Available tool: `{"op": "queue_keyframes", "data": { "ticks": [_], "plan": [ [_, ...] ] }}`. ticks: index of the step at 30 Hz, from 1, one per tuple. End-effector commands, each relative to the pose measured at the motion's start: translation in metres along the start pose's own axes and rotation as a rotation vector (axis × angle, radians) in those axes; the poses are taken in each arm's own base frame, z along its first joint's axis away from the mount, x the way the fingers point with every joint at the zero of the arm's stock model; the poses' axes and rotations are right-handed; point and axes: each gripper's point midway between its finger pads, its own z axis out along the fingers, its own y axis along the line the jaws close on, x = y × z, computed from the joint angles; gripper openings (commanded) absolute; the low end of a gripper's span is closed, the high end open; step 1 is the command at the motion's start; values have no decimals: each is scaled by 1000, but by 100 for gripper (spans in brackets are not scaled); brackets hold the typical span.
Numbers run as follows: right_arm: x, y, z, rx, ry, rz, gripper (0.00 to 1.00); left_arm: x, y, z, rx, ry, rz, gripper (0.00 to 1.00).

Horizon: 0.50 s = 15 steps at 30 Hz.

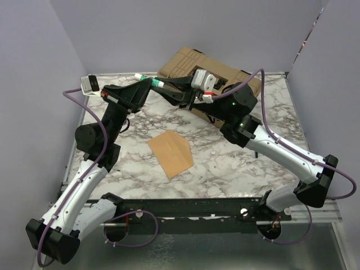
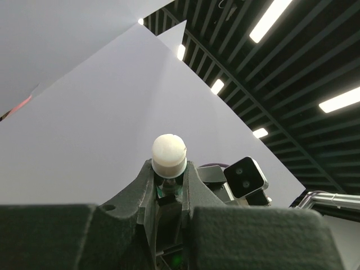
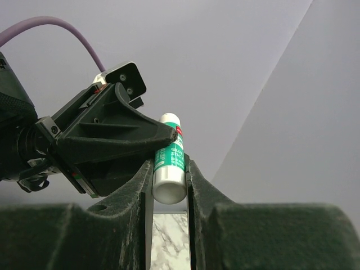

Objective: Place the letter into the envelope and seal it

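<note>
Above the far middle of the grey-veined white marble-pattern table, both arms meet on one object: a cylindrical green-and-white glue stick. Left gripper: jaws narrowed to the width of the glue stick and clamped on it. In the left wrist view the rounded white cap stands clear above the black fingertips, with a strip of green body visible in the gap below. Right gripper: jaws likewise narrowed to the stick's width and clamped on its lower part. The plain pale end sits between the pads, and the green printed label rises above them. In the right wrist view one black finger of the left gripper crosses the stick just above the right fingertips, so the two grips lie just beside each other. Orange-brown kraft paper envelope: lies flat on the table near its centre, turned at an angle to the table edges, well apart from both grippers and touched by neither. A fold line shows toward its right side. Whether the flap is open or folded down cannot be told. A tan hard plastic carrying case rests at the far edge of the table, behind the grippers.
</note>
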Motion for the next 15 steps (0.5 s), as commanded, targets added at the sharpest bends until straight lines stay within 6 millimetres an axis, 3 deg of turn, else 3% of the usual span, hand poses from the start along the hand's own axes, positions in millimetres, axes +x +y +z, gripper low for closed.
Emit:
{"op": "queue_keyframes", "data": {
  "ticks": [1, 6, 8, 10, 13, 15],
  "plan": [
    [-18, -9, -4, 65, -52, 32, 0, 5, -11, -2, 9, 35, -3, 15],
    [-11, -13, -19, 109, 4, 85, 0, 5, -8, -3, -34, 44, 32, 78],
    [-6, -14, -27, 118, 32, 121, 0, 5, 5, -2, -113, 52, 47, 93],
    [-2, -14, -37, 123, 49, 173, 0, 8, 18, -1, -185, 80, 70, 98],
    [0, -13, -51, 115, 76, 221, 0, 22, 36, 0, -259, 172, 60, 99],
    [2, -12, -59, 100, 104, 252, 0, 32, 38, 2, -250, 228, 28, 99]
  ]
}}
